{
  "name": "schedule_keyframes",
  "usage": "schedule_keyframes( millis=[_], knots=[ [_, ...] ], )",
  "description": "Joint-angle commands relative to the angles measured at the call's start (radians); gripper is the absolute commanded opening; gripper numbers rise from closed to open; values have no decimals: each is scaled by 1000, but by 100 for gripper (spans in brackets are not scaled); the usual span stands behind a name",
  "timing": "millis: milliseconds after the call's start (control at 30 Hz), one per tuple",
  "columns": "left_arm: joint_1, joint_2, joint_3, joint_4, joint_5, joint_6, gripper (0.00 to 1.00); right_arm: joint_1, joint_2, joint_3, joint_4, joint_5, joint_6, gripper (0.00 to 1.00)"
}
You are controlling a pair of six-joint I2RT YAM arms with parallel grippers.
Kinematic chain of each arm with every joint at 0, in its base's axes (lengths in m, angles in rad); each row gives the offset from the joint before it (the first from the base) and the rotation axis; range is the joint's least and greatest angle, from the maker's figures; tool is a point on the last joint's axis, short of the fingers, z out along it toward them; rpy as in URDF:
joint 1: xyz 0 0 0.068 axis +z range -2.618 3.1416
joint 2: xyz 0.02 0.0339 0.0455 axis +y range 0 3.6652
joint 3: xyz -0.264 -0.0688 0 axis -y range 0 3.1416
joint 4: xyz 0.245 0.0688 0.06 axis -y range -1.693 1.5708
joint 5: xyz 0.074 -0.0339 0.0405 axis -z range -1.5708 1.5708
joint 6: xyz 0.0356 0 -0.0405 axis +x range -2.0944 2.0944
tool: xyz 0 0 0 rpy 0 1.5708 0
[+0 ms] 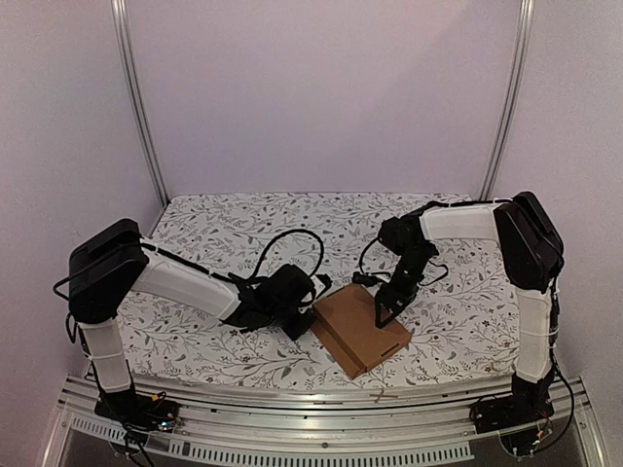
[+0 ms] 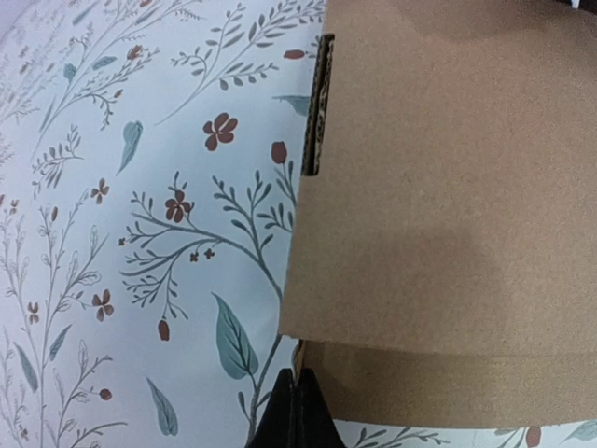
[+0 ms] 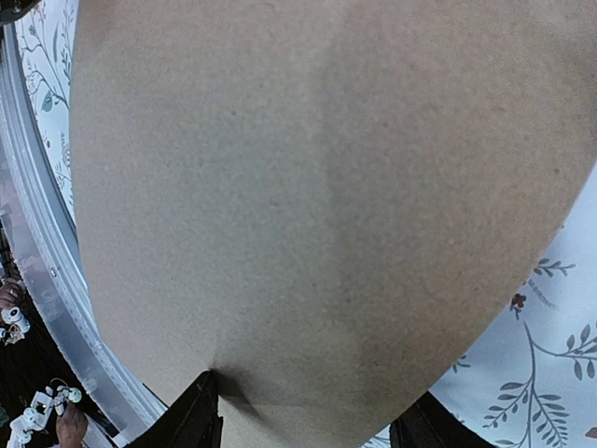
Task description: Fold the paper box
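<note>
Clenched, the left tool [image 2: 297,417] noses the left edge of the paper box [image 1: 362,333], near-centre on the flowered counter [image 1: 214,229]. The right tool [image 1: 384,311], spread wide, bears on its top. An uneven shove could skid the box or spring it open.

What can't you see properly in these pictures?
- Top view: the right gripper is dark and tiny, so whether it touches the paper box is unclear.
- Right wrist view: the box fills nearly the whole picture, hiding what lies beyond it.
- Left wrist view: the box's top hides its inside, and its right side runs off the edge.
</note>
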Motion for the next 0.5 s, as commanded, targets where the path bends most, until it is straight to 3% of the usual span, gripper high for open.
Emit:
schedule_keyframes(
  millis=[0,267,467],
  knots=[
    [-24,-6,23,26,-17,28,0,26,69,-15,48,12,-3,60],
    [-20,61,164,-164,4,12,0,36,57,-18,48,25,-26,59],
    [-9,61,190,-197,18,1,0,46,55,-18,47,34,-38,59]
  ],
)
